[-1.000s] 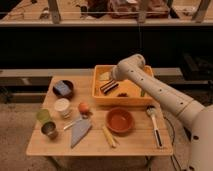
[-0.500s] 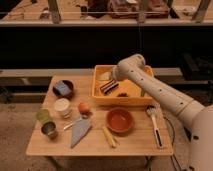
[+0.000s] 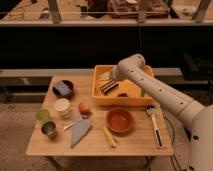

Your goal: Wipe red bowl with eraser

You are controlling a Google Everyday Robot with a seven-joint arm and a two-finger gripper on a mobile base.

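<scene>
The red bowl (image 3: 120, 120) sits on the wooden table (image 3: 135, 145), just in front of the yellow bin (image 3: 125, 98). The eraser (image 3: 108, 87), a black block with light stripes, lies tilted inside the bin at its left middle. My gripper (image 3: 111, 80) hangs from the white arm (image 3: 150, 87) that reaches in from the right. It is over the bin, above the eraser. I cannot tell whether it touches the eraser.
A dark bowl with a blue block (image 3: 63, 89) is at the back left. A white cup (image 3: 62, 107), an orange ball (image 3: 84, 108), a green cup (image 3: 44, 116), a metal cup (image 3: 49, 130), a grey scraper (image 3: 79, 131), a yellow stick (image 3: 109, 136) and a long-handled brush (image 3: 154, 124) lie around the red bowl.
</scene>
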